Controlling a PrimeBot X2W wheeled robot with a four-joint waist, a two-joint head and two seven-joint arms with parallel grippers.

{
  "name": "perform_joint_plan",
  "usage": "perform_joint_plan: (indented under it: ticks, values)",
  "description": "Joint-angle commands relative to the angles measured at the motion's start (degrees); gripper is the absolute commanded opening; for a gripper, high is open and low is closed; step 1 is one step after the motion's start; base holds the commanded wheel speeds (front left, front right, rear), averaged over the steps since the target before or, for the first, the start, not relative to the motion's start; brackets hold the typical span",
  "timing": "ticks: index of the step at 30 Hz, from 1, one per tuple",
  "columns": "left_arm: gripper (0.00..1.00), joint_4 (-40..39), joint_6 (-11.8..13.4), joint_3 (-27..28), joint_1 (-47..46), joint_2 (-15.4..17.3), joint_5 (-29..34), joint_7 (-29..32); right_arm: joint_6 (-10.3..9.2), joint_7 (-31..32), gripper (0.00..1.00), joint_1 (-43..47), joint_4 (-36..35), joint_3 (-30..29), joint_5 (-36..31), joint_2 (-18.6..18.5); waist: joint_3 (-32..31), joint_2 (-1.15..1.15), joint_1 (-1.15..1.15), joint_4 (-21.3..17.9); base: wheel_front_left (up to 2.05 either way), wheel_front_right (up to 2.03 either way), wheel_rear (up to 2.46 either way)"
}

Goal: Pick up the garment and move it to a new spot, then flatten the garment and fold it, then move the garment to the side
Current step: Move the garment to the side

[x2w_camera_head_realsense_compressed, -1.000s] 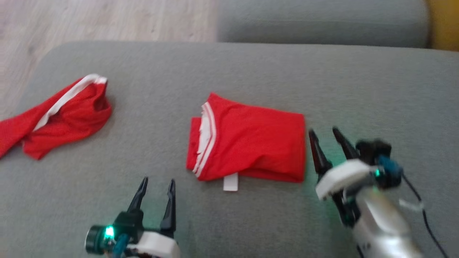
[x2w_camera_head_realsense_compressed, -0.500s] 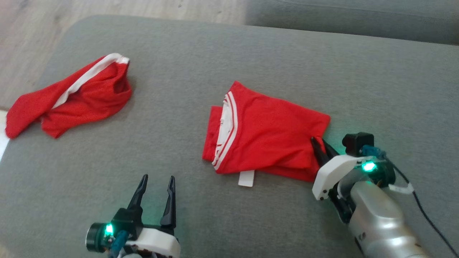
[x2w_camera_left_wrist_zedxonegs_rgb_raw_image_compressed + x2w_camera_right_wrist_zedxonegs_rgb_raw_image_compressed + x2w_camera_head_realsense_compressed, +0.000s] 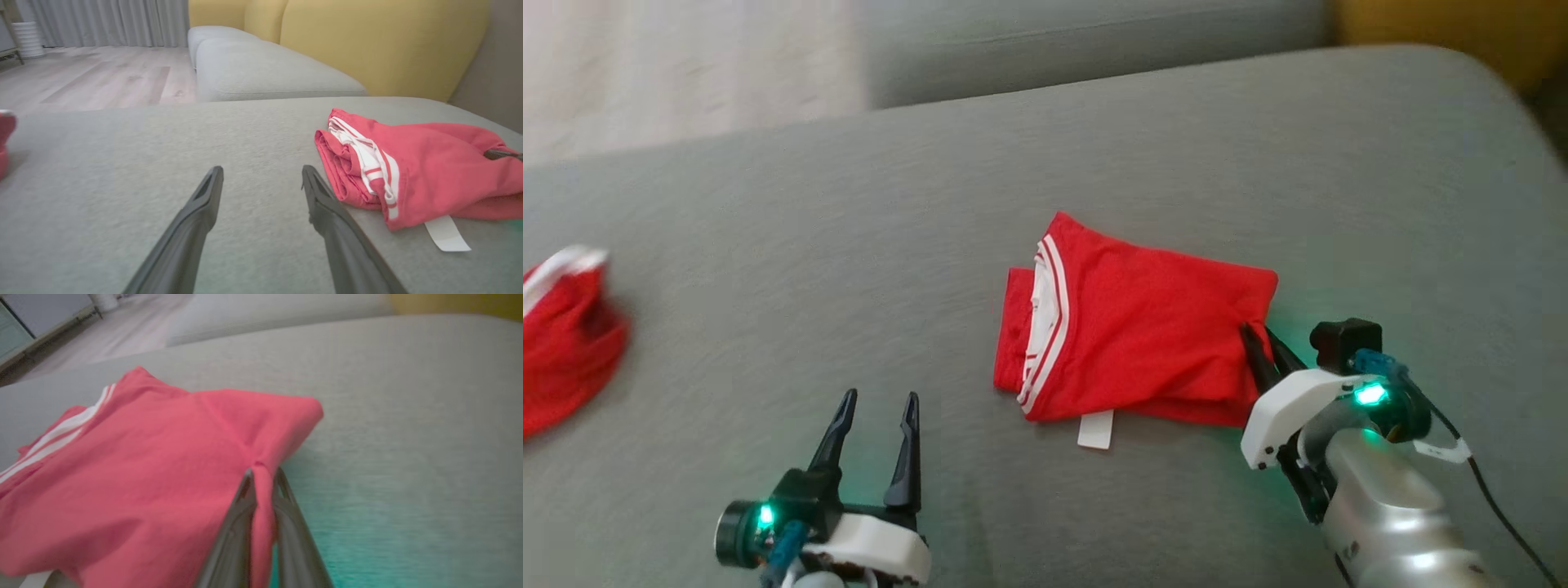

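The left gripper [image 3: 880, 397] and the right gripper [image 3: 1258, 330] each had two long, tapering black fingers [image 3: 905, 457] on a white shell [image 3: 1286, 404], with a glowing green light [image 3: 1370, 395] and a blue plug [image 3: 1376, 361]. The right forearm [image 3: 1388, 506] was silver, with a thin black cable [image 3: 1489, 494] alongside.

Two red garments now, folded garment [image 3: 1143, 327], crumpled garment [image 3: 564, 343], two grippers, left gripper [image 3: 880, 396], right gripper [image 3: 1258, 331], one white label [image 3: 1094, 429]

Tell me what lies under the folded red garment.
Grey fabric sofa cushion under the red folded garment; a white tag pokes out at its near edge. Anything else beneath is covered.
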Motion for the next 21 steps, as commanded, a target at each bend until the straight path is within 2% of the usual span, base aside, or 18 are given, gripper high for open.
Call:
perform_joint_plan:
  ticks: [1, 7, 12, 17, 21]
  values:
    - [1.0, -1.93, 0.11, 1.47, -2.57, 0.14, -0.39, -0.55, -0.04, -0.96, 0.0, 0.05, -1.29, 1.06, -0.32, -0.07, -1.31, 0.0, 0.0, -8.76, 0.0, 0.0, 0.0]
    - [1.0, -2.43, 0.21, 1.15, -4.05, 0.14, -0.87, -0.55, -0.04, -1.04, 0.0, 0.54, -3.56, 1.74, 1.22, -0.08, -0.36, 0.0, 0.0, -17.68, 0.0, 0.0, 0.0]
    - [1.0, -2.38, 0.24, 1.27, -4.47, 0.14, -0.78, -0.55, -0.04, -1.07, 0.0, 0.37, -5.11, 1.83, 1.63, -0.08, 0.57, 0.0, 0.0, -22.1, 0.0, 0.0, 0.0]
    - [1.0, -2.5, 0.58, 0.88, -4.62, 0.14, -0.63, -0.55, -0.04, -1.08, 0.0, -0.06, -5.97, 1.31, 1.46, -0.1, 1.37, 0.0, 0.0, -22.95, 0.0, 0.0, 0.0]
    - [1.0, -2.12, 0.13, 0.33, -5.13, 0.14, -0.44, -0.55, -0.04, -1.08, 0.0, -1.94, -6.84, 1.13, 0.44, -1.31, 2.65, 0.0, 0.0, -21.36, 0.0, 0.0, 0.0]
